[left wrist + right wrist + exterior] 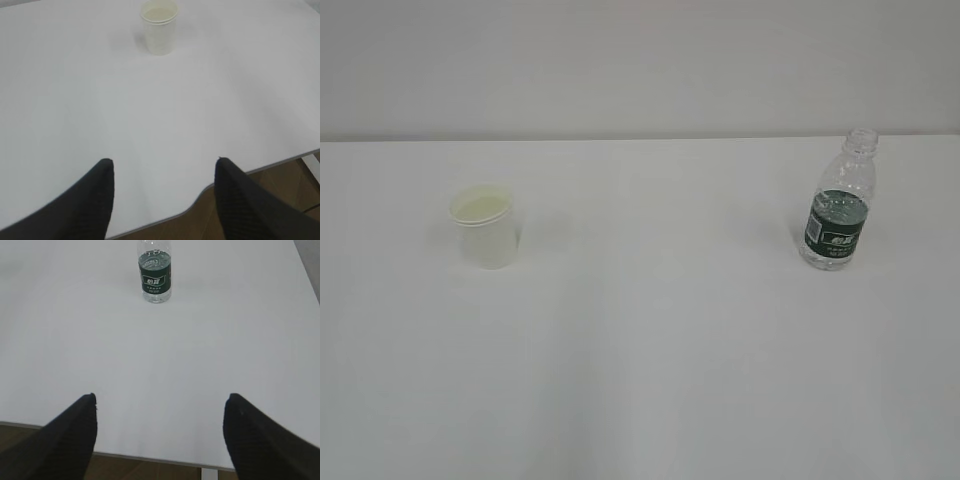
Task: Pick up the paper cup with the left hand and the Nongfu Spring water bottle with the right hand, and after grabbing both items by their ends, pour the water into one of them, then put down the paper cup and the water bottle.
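Two pairs of black fingers hang spread and empty over the near edge of a white counter (640, 380), nothing between them. The left hand (162, 192), seen only from its own wrist camera, shows two dark fingertips (102, 192) parted wide, with bare counter and a strip of brown floor below. The right hand (160, 432) shows the same from its wrist camera: fingers released, wide apart, gripping nothing.

Farther back, the paper cup (484, 227) stands upright on the left side of the counter, rim up, its pale yellow inside showing. Well apart from it, on the far right, the water bottle (839, 203) stands upright with no cap, its dark green label facing the camera. Each item sits straight ahead of the hand meant to take it, and far from that hand.

By the look of things, the job has barely begun or is at its very end: neither item is held, and both stand on the counter. Judged as a start, everything is left to do: reaching, grasping cup and bottle, pouring, and setting both down.

Much is hard to read. Neither arm appears in the exterior view, so only the fingertips are seen. The water level in the bottle is unclear; some liquid seems to show above the label, but the ribbed plastic blurs it. Whether the cup holds any water cannot be told. The label print is too small to make out.
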Robot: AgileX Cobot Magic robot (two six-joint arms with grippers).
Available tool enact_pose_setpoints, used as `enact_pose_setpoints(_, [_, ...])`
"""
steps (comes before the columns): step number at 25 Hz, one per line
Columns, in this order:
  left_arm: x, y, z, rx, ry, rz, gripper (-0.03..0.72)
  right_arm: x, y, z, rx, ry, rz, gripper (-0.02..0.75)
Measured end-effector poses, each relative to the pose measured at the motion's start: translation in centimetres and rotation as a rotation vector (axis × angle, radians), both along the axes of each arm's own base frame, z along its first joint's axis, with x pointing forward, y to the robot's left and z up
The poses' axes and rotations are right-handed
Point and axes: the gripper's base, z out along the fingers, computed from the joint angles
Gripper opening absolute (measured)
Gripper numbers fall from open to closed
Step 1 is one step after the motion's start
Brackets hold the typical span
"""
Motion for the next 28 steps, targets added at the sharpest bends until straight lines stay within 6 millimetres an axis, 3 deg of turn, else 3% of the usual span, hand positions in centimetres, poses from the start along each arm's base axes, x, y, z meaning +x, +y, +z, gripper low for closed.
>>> enact_pose_setpoints(28, [0.1, -0.05, 0.0, -0.001, 0.0, 0.098, 0.45, -0.03, 0.09, 0.0, 0.0, 0.0, -0.092, 0.588])
